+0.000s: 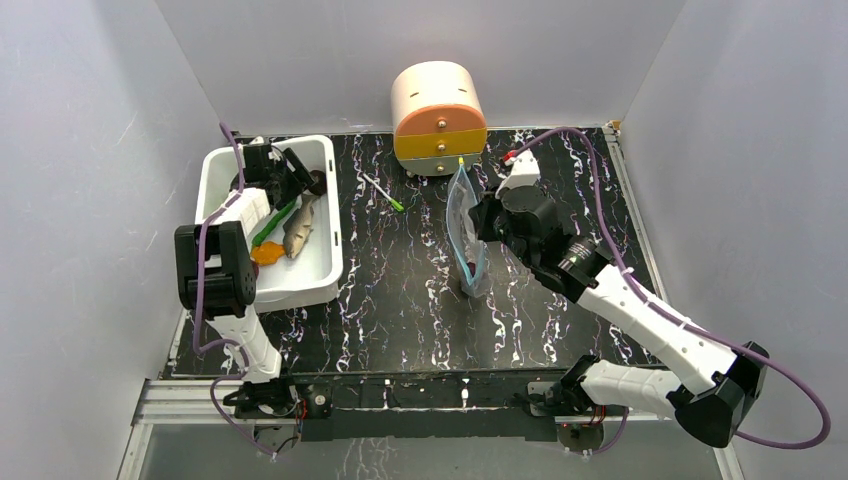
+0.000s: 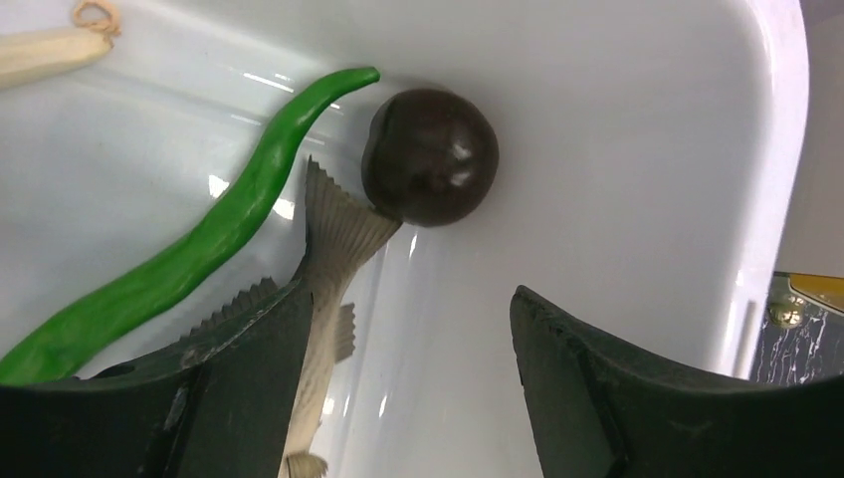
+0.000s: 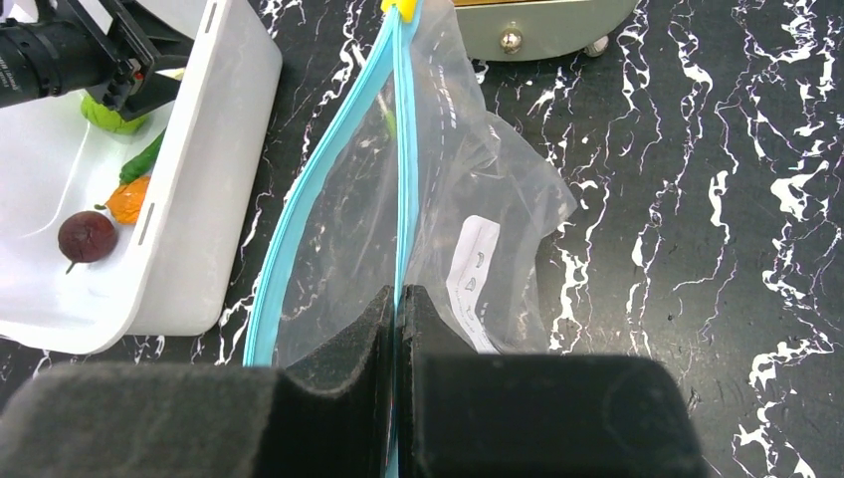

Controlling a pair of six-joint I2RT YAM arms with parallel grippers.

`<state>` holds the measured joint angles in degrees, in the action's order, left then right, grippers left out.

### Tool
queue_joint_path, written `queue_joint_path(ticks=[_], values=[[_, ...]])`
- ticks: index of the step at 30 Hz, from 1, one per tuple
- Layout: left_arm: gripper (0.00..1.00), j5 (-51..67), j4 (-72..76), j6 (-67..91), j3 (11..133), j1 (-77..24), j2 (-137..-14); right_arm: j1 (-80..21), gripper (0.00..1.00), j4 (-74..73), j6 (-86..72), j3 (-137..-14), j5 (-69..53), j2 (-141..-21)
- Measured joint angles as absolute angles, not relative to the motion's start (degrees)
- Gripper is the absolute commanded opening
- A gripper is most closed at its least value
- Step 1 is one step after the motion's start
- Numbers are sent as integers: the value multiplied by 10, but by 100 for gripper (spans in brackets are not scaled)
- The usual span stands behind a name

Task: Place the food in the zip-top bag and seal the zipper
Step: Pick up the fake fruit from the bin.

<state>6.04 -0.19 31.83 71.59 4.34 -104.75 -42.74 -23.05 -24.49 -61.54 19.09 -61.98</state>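
Observation:
The clear zip-top bag stands upright mid-table, its mouth open. My right gripper is shut on one teal zipper strip; the other strip bows away to the left. A yellow end tab and a white label show. My left gripper is open inside the white tub, just short of the dark ball. The fish tail touches the ball and runs under the left finger. The green pepper lies beside it. The orange lump and lime fruit are also in the tub.
A cream, orange and yellow drawer unit stands at the back, close behind the bag. A thin white pen with a green tip lies between the tub and the bag. Grey walls enclose the table on three sides.

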Motion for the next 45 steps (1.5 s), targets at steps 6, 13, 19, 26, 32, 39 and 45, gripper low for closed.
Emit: queue_joint_path(ticks=[6,13,19,26,32,39,45], values=[[72,90,60,317,716,53,-1089,-427,0,-244,-245,-626,192,-626],[72,129,108,321,719,56,-1124,-427,0,-264,-245,-639,198,-632],[73,142,135,338,725,57,-1148,-427,0,-274,-245,-649,203,-633],[71,155,163,354,737,59,-1189,-427,0,-282,-245,-656,205,-634],[69,156,178,359,743,59,-1199,-427,0,-289,-245,-659,204,-640],[54,159,181,359,757,59,-1211,-427,0,-289,-244,-659,199,-654],[47,164,181,362,757,59,-1211,-427,0,-289,-243,-659,184,-670]])
